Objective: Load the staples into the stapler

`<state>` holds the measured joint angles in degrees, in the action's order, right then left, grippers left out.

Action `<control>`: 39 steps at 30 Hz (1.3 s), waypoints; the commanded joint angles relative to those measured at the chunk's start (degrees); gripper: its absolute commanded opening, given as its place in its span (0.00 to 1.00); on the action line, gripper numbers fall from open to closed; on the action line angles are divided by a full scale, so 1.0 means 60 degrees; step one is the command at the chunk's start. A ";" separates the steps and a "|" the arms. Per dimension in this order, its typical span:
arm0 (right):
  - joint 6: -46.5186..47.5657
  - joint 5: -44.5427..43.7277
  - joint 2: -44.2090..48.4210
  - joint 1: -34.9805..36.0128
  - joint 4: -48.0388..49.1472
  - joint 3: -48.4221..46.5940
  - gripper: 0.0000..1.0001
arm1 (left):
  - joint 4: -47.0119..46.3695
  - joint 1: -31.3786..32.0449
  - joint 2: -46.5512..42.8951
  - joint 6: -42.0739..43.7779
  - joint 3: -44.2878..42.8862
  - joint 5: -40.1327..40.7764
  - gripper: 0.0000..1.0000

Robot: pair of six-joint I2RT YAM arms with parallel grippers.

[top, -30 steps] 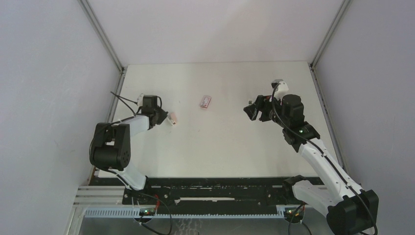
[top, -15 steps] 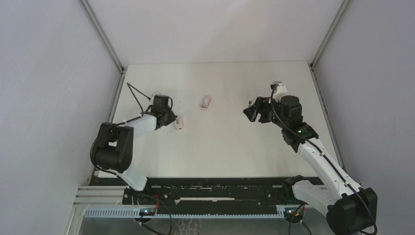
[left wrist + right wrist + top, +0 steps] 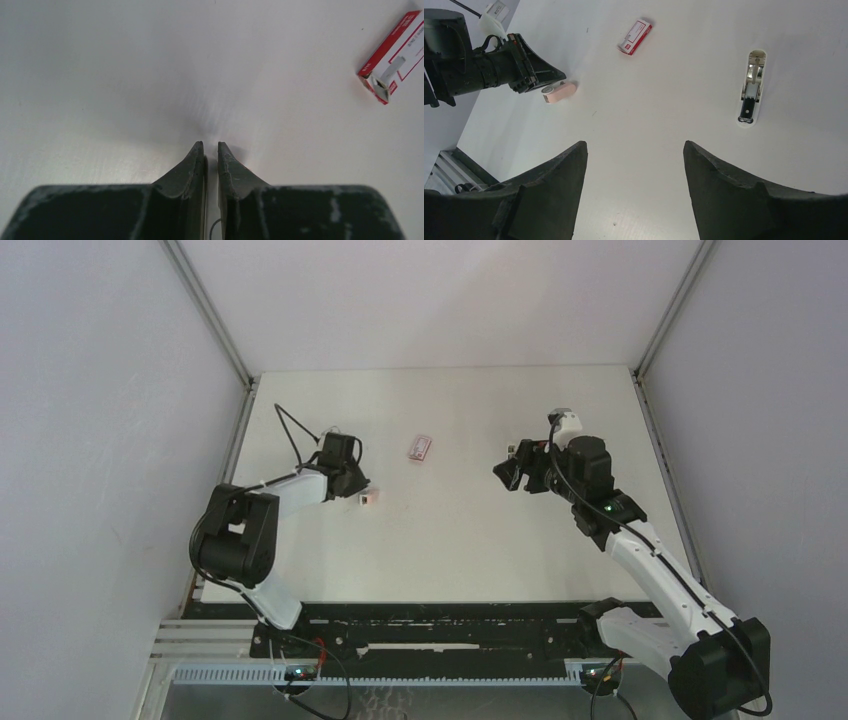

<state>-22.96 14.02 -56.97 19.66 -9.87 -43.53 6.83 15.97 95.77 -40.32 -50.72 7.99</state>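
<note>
The staples' small red carton [image 3: 420, 447] with a white label lies at mid-table; its open end [image 3: 378, 86] faces my left wrist camera, and no loose strip shows. A pink mini stapler [image 3: 368, 498] lies on the table just off the tips of my left gripper [image 3: 357, 483], apart from them [image 3: 560, 91]. The left gripper [image 3: 211, 145] has its jaws a narrow slit apart with nothing between them. A white mini stapler [image 3: 751, 87] lies opened out, its metal channel up. My right gripper [image 3: 634, 143] hovers wide open and empty, near that stapler [image 3: 511, 449].
The white table [image 3: 450, 540] is walled by grey panels left, right and back. Both arm bases sit on the black rail [image 3: 430, 625] at the near edge. A cable [image 3: 290, 430] loops up from the left wrist.
My left gripper pushed the pink stapler rightward, then parted its jaws slightly. The right gripper drifted slightly left, still wide open.
</note>
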 commanded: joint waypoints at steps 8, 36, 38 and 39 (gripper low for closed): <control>-0.0028 -0.0213 -0.0056 0.0122 0.0400 -0.0051 0.70 | 0.0623 0.0270 -0.0038 0.0259 -0.0240 0.0175 0.30; 0.0086 -0.0191 0.0142 0.0232 0.0258 -0.0040 0.70 | 0.0600 0.0628 -0.1937 0.3422 0.0401 -0.0937 0.47; 0.0079 -0.0184 0.0152 0.0239 0.0253 -0.0048 0.70 | 0.0831 0.0623 -0.1980 0.3845 0.0407 -0.1236 0.46; 0.0077 -0.0173 0.0150 0.0250 0.0253 -0.0043 0.70 | 0.0946 0.0617 -0.2013 0.4018 0.0392 -0.1393 0.46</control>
<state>-22.90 12.97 -57.32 20.69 -9.69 -43.53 10.07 19.44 86.24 -24.14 -49.06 4.16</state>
